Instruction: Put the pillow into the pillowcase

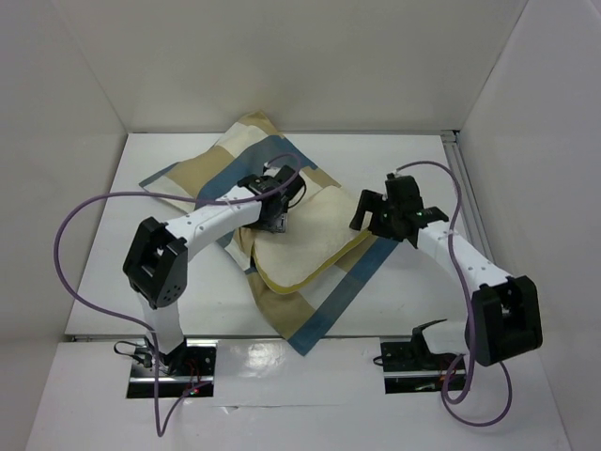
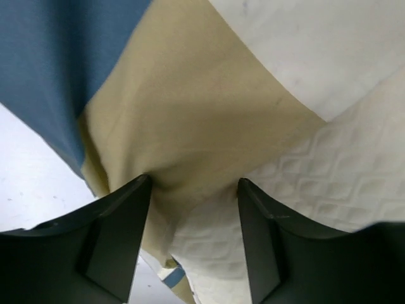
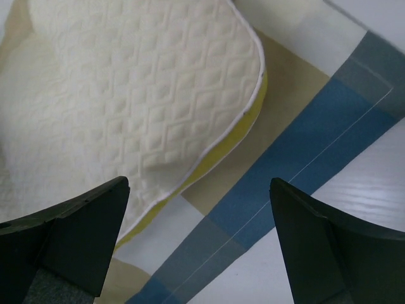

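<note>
Left hand (image 2: pixel 193 180), jaws apart, straddles the pillowcase (image 1: pixel 188 178) hem atop the pillow (image 1: pixel 310 235); my right hand (image 3: pixel 199 183) gapes beside the pillow. Next I'd pinch that hem and draw it over the pillow.

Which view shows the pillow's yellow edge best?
The right wrist view: the pillow is close up and its yellow edge curves sharply against the pillowcase. The top external view shows that edge as a thin line; the left wrist view shows quilted cream fabric, no edge.
</note>
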Tool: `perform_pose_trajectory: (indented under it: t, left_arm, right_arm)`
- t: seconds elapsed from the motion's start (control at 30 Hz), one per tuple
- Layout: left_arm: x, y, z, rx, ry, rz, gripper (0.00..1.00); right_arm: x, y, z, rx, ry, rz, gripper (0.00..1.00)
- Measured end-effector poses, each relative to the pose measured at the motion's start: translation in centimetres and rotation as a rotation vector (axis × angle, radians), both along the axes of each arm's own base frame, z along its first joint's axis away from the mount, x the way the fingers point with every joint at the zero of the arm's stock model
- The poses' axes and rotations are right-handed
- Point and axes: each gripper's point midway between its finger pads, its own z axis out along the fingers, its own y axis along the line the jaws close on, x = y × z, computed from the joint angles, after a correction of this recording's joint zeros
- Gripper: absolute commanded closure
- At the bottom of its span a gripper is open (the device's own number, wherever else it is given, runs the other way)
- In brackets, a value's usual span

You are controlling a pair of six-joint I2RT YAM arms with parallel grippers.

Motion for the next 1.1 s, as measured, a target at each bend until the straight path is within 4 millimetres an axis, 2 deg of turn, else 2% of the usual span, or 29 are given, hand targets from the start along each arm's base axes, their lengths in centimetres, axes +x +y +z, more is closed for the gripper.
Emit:
perform_pose_trajectory:
  t: [0.03,0.13,0.17,0.23,0.3,0.37,0.4,0.43,0.47,0.53,0.57,0.6,0.63,0.67,0.7,0.77,0.83,0.93,0.97,1.03,1.1]
  left_arm:
    - [0.1,0.1,0.1,0.008,-0.006,0.007,0.41]
    - [0.8,0.3,1.1,0.022,-0.038,0.021,0.53]
    - [1.2,0.2,1.5,0.020,-0.052,0.025,0.64]
    - [1.9,0.0,2.1,0.014,-0.074,0.031,0.80]
    - [2.4,-0.1,2.1,0.009,-0.077,0.035,1.00]
    - [2.7,-0.2,1.8,0.002,-0.063,0.036,1.00]
    - [2.8,-0.2,1.6,-0.003,-0.055,0.035,1.00]
    - [2.8,-0.3,1.4,-0.007,-0.048,0.034,1.00]
    - [2.8,-0.4,1.3,-0.021,-0.031,0.022,1.00]
    - [2.4,-1.1,1.3,-0.063,-0.004,-0.016,1.00]
    - [2.2,-1.9,1.6,-0.103,0.011,-0.050,1.00]
    - [1.9,-2.7,2.0,-0.143,0.021,-0.087,1.00]
    - [1.4,-3.8,2.9,-0.208,0.030,-0.130,1.00]
    - [0.9,-4.7,3.9,-0.265,0.036,-0.174,1.00]
    - [0.5,-5.6,5.6,-0.325,0.029,-0.216,1.00]
    - [0.2,-7.0,9.8,-0.428,-0.026,-0.294,1.00]
    - [0.5,-7.4,14.7,-0.511,-0.120,-0.348,1.00]
    - [0.5,-7.4,20.7,-0.603,-0.231,-0.402,1.00]
    - [0.1,-7.4,22.0,-0.629,-0.247,-0.419,1.00]
    - [-1.0,-7.7,23.0,-0.668,-0.242,-0.454,1.00]
    - [-2.4,-8.1,22.6,-0.694,-0.197,-0.483,1.00]
  right_arm:
    - [-0.3,0.0,-0.2,0.013,0.006,-0.003,0.01]
    - [-2.2,1.2,-1.7,0.105,0.061,0.023,0.01]
    - [-2.8,1.9,-2.3,0.145,0.079,0.034,0.01]
    - [-4.4,3.6,-3.7,0.221,0.130,0.063,0.01]
    - [-5.5,5.6,-4.2,0.270,0.161,0.096,0.01]
    - [-5.5,7.6,-3.7,0.310,0.147,0.129,0.01]
    - [-5.3,8.3,-3.4,0.327,0.131,0.139,0.05]
    - [-5.1,9.0,-3.0,0.347,0.113,0.150,0.11]
    - [-4.6,9.6,-2.5,0.369,0.087,0.155,0.32]
    - [-3.3,10.3,-1.9,0.405,0.034,0.149,0.59]
    - [-2.6,10.6,-1.9,0.416,0.015,0.145,0.85]
    - [-2.0,10.8,-2.0,0.418,0.008,0.146,0.96]
    - [-1.2,11.1,-1.9,0.427,0.012,0.142,1.00]
    - [-0.2,11.4,-1.6,0.428,0.008,0.145,1.00]
    - [0.9,11.7,-1.0,0.427,-0.005,0.149,1.00]
    - [3.3,12.3,1.7,0.434,-0.072,0.164,1.00]
    - [5.1,12.6,5.9,0.451,-0.181,0.177,1.00]
    - [5.0,12.7,12.8,0.478,-0.353,0.205,1.00]
    - [4.5,12.7,14.6,0.485,-0.402,0.210,1.00]
    - [3.0,13.1,17.4,0.499,-0.481,0.224,1.00]
    - [1.9,13.9,17.9,0.509,-0.509,0.237,1.00]
